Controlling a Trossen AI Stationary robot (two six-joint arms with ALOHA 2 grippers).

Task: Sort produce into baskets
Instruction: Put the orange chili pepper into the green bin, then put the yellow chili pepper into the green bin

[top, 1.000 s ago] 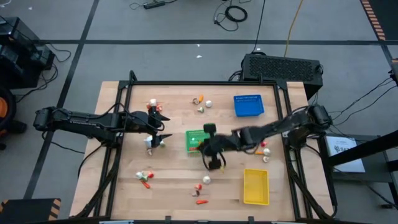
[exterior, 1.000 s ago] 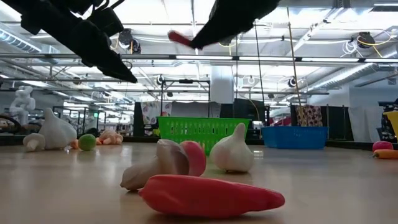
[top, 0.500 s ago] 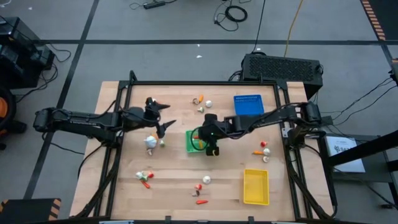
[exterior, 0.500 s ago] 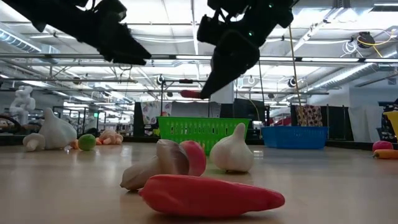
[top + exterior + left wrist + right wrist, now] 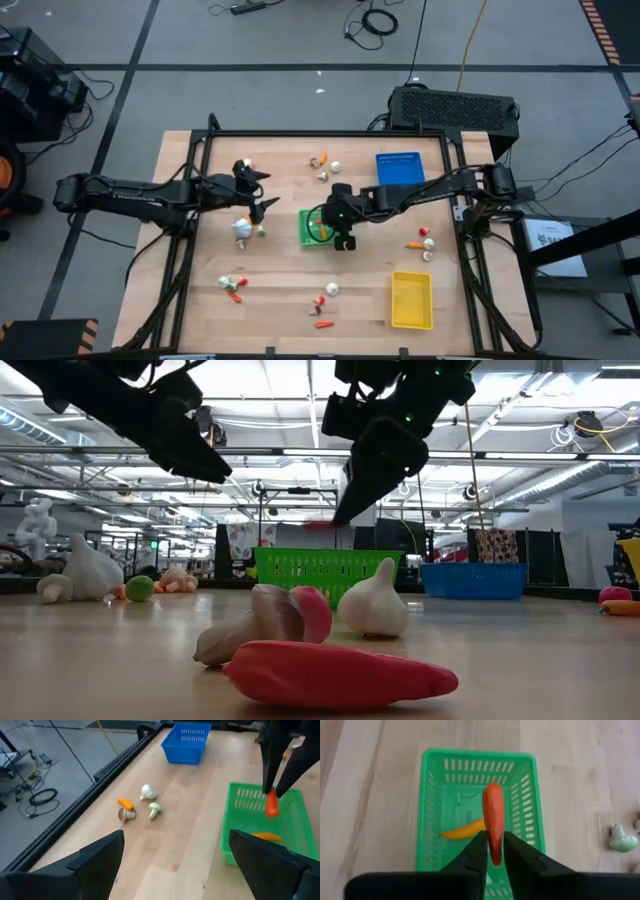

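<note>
Left gripper (image 5: 262, 190) is hanging over the table (image 5: 280, 290) well left of the green basket (image 5: 480, 807), fingers spread wide, gripping nothing; in its wrist view the two dark fingers are standing far apart. Under and around it, left of the green basket, small white and red pieces are lying loose.

Right gripper (image 5: 492, 852) is hovering right above the green basket, fingers starting to open on an orange-red chili (image 5: 493, 827), still between them at one end so most of it is sticking out past the tips. A yellow-orange piece (image 5: 462, 830) is already lying inside the green basket.

Risk, as I judge it: the chili is long and held at one end, so on release it may tip or bounce on the mesh and land on the rim or outside. If the gripper is opening too near the basket's edge, same result. A drop onto the yellow-orange piece could also make it roll.

Right of the green basket: blue basket (image 5: 399, 169) further back, yellow basket (image 5: 411, 299) nearer the front, a few pieces between them.
</note>
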